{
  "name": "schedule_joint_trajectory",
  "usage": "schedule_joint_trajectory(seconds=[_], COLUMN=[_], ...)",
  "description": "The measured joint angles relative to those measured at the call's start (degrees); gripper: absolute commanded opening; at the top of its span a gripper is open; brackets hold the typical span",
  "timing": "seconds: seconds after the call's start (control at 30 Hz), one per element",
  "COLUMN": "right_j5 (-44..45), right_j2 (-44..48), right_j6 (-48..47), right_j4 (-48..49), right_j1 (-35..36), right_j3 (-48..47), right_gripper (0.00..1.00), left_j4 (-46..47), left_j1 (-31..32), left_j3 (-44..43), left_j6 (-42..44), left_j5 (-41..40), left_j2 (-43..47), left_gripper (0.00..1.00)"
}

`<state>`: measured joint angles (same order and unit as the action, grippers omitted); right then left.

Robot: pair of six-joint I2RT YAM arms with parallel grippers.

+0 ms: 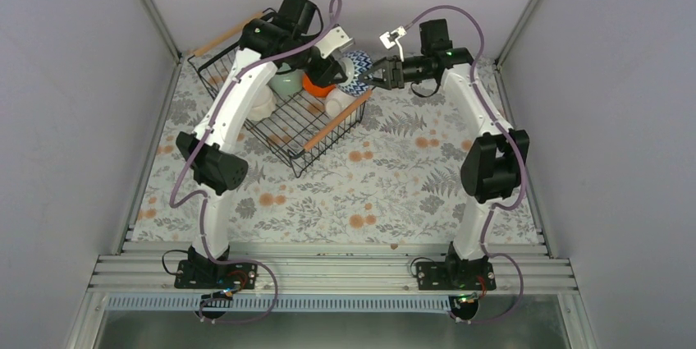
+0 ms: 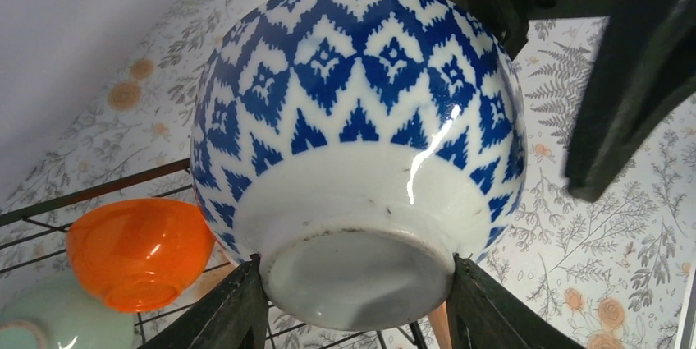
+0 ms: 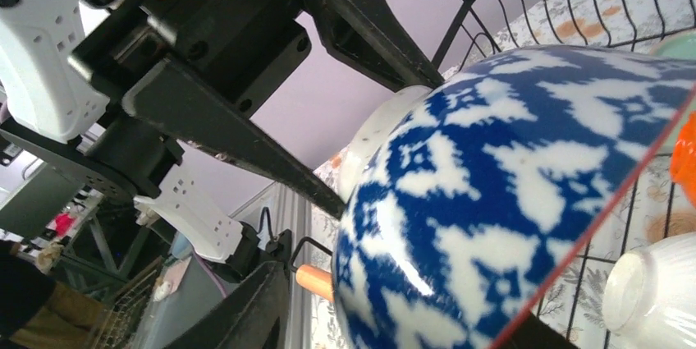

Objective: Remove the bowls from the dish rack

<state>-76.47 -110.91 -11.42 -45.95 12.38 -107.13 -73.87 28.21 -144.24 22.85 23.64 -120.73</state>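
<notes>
My left gripper [image 1: 341, 66] is shut on the foot ring of a blue-and-white patterned bowl [image 1: 358, 75] and holds it in the air over the far right corner of the black wire dish rack [image 1: 287, 123]. In the left wrist view the bowl [image 2: 361, 119] sits with its foot between my fingertips [image 2: 246, 300]. My right gripper [image 1: 377, 73] is open, its jaws spread around the bowl's far side [image 3: 525, 201], and one finger [image 3: 246, 308] stands clear of it. An orange bowl [image 1: 314, 84], a pale green bowl [image 1: 287, 80] and a white bowl [image 1: 338, 103] lie in the rack.
The rack stands tilted at the back left of the floral tablecloth [image 1: 394, 185], with wooden rod handles at its near right [image 1: 338, 119] and far left [image 1: 230, 34] ends. Another white bowl [image 1: 263, 103] shows partly under my left arm. Grey walls close in the sides and back.
</notes>
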Motion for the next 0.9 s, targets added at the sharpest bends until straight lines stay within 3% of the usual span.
schedule_joint_trajectory(seconds=[0.17, 0.27, 0.3, 0.33, 0.4, 0.43, 0.73, 0.9], right_j5=[-1.2, -3.4, -3.9, -3.5, -2.4, -2.3, 0.9, 10.4], right_j2=[-1.0, -1.1, -1.1, -1.1, -1.2, -1.2, 3.6, 11.0], right_j6=[1.2, 1.6, 1.3, 1.4, 1.7, 1.6, 2.0, 1.9], right_j4=[0.3, 0.5, 0.5, 0.5, 0.5, 0.4, 0.2, 0.0], right_j1=[0.4, 0.6, 0.7, 0.7, 0.8, 0.8, 0.1, -3.0], right_j3=[0.0, -0.1, -0.1, -0.1, -0.1, -0.1, 2.4, 2.9], right_gripper=[0.12, 0.04, 0.04, 0.04, 0.04, 0.04, 0.04, 0.03], left_j4=[0.0, -0.2, -0.2, -0.1, -0.2, -0.1, -0.3, 2.8], left_j1=[0.6, 0.6, 0.6, 0.6, 1.0, 1.2, 1.6, 0.6], left_j3=[-0.1, -0.3, -0.3, -0.3, -0.4, -0.5, -0.7, 6.3], left_j6=[0.1, 0.6, 0.7, 0.5, 0.5, 1.0, 0.6, 1.2], left_j5=[0.5, 0.9, 1.2, 1.5, 2.1, 2.3, 0.6, -4.8], left_j2=[0.0, -0.7, -0.9, -1.0, -1.0, -1.0, 0.1, 8.3], left_gripper=[0.02, 0.07, 0.18, 0.36, 0.86, 0.97, 1.0, 1.0])
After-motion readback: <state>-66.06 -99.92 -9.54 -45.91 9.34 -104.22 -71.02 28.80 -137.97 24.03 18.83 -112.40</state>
